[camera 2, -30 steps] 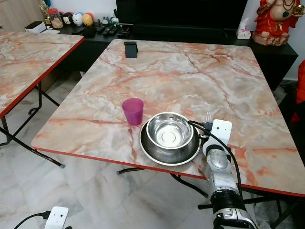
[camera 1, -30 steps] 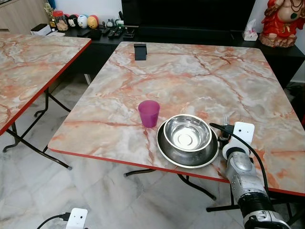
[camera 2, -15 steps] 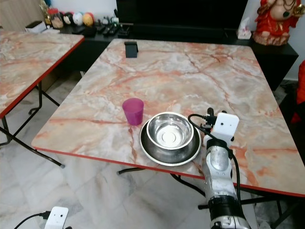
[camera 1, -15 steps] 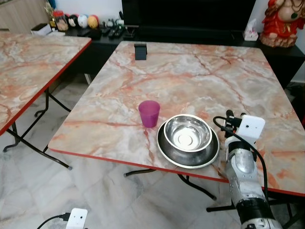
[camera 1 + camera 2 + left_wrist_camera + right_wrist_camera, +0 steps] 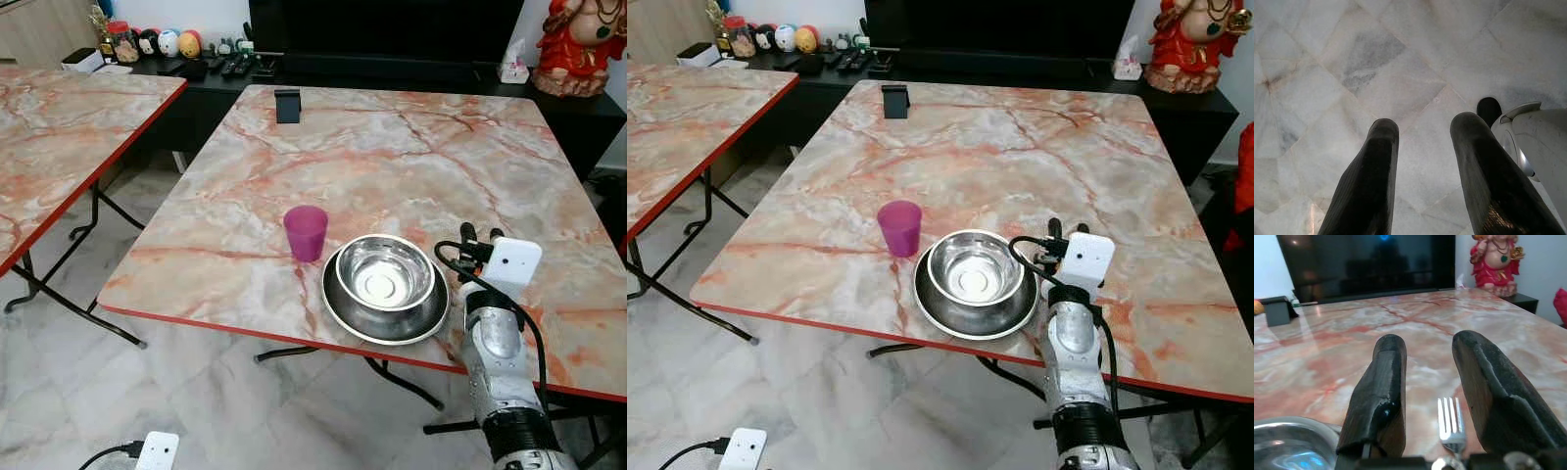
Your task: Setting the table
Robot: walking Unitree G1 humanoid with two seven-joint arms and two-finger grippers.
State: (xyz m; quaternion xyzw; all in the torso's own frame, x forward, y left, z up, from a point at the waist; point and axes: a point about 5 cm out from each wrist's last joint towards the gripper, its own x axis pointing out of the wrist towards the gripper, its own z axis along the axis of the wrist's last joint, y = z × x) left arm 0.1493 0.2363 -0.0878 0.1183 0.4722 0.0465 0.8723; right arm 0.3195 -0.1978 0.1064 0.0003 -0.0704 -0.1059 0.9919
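Right wrist view: silver metal fork [image 5: 1450, 423] lies lengthwise between the right gripper's [image 5: 1431, 382] parted fingers, beside the steel bowl [image 5: 385, 273].

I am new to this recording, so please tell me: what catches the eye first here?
A shiny steel bowl sits in a steel plate near the front edge of the marble table, with a purple cup just to its left. The right tool, fingers apart, is just right of the plate, a fork lying between them.

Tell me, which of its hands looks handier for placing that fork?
The right hand: it sits at the marble table beside the steel bowl, the silver fork between its fingers. The left hand hangs over the floor.
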